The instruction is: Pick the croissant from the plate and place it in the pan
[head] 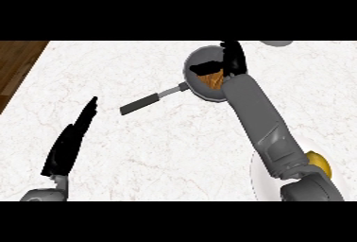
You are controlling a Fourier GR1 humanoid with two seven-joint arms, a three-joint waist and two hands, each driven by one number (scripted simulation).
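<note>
Over pan (pixel 191 58), our right hand (pixel 235 57) is not holding croissant; croissant lies just below hand, within rim. Left hand (pixel 70 140) flat, well apart.

Marble counter (pixel 167 151) with a yellow item (pixel 320 162) at right; brown wood (pixel 17 61) borders its left

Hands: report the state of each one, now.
Left hand: open, fingers straight, holding nothing.
Right hand: over the pan, by the croissant; open or shut cannot be told.
</note>
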